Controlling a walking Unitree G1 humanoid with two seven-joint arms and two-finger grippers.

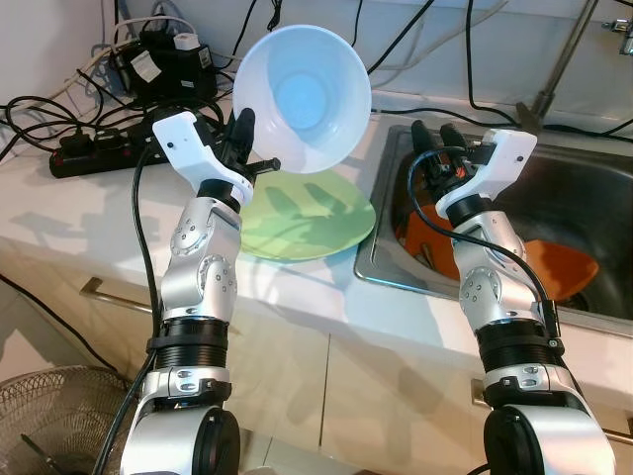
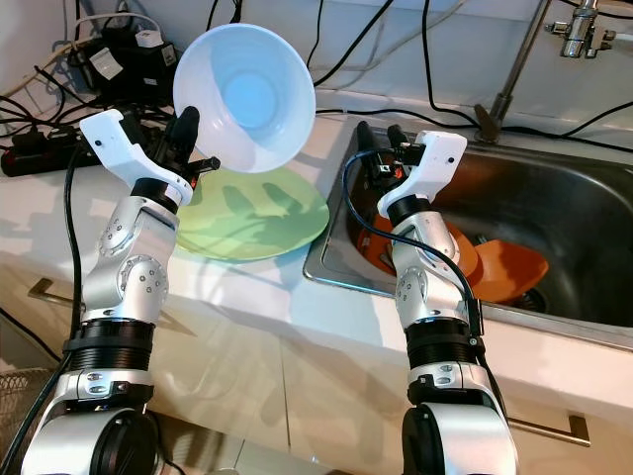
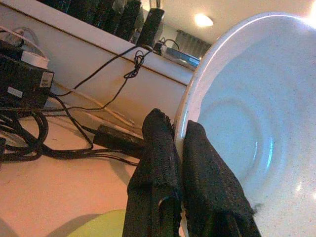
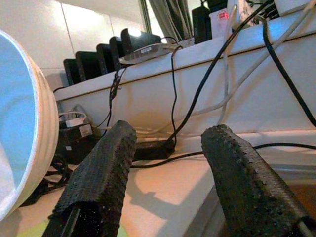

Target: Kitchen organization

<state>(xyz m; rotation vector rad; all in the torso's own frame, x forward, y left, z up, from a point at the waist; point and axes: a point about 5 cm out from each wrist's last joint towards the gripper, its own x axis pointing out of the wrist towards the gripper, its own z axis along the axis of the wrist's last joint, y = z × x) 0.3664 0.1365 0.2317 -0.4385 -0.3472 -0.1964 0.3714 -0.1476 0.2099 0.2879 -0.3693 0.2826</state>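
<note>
Spanning the frame, a pale counter (image 1: 59,213) is seen, with a steel sink (image 1: 584,198) sunk at its right end. An orange dish (image 1: 559,269) lies in the basin and is not yet dealt with. A green plate (image 1: 316,233) rests flat on the counter, just beside the sink's left rim. A white bowl (image 1: 302,84) is held tilted in the air above the plate, its rim pinched between the fingers (image 3: 207,187) of the left gripper (image 1: 242,134). The right gripper (image 1: 435,134) hovers over the sink's left edge, fingers spread and holding nothing. A black power strip (image 1: 84,153) sits toward the counter's back left corner. Judged early: bowl lifted, not placed.
</note>
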